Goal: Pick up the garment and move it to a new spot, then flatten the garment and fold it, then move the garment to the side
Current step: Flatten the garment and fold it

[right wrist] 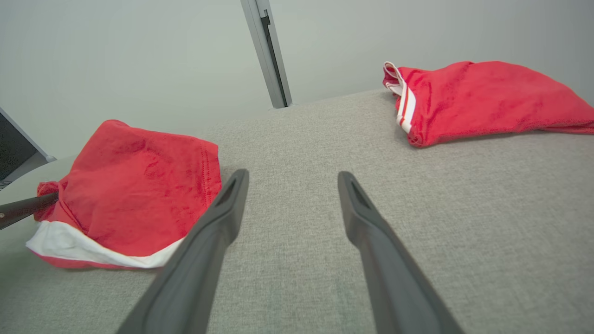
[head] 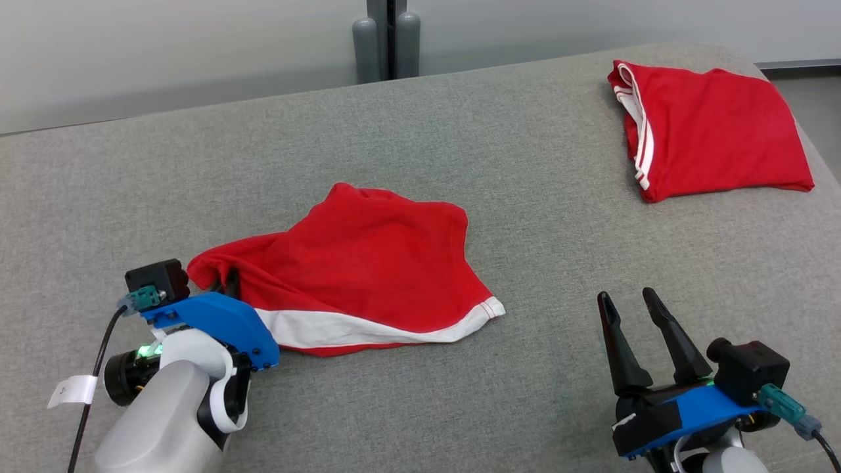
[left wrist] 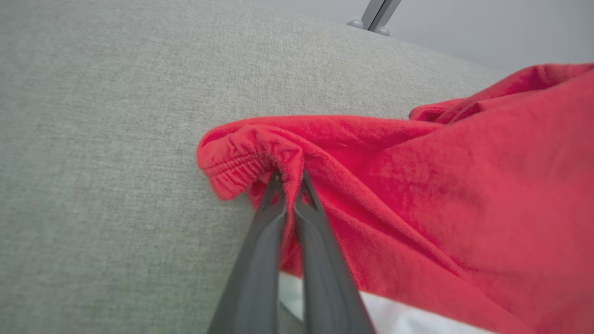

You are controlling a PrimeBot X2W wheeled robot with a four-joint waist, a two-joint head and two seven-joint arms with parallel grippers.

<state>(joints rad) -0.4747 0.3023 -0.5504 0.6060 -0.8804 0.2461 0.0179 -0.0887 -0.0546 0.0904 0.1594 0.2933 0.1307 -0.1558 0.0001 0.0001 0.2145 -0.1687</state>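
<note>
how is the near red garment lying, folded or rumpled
Rumpled: the near garment lies bunched with loose creases, its elastic edge pinched in the shut left tool.

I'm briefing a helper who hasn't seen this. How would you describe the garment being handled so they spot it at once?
On the grey cushion, look left of centre, near the robot. A rumpled red garment with a white band along its near edge lies there, its gathered edge pinched by the left hand. The other red garment, at the far right, is neatly folded.
</note>
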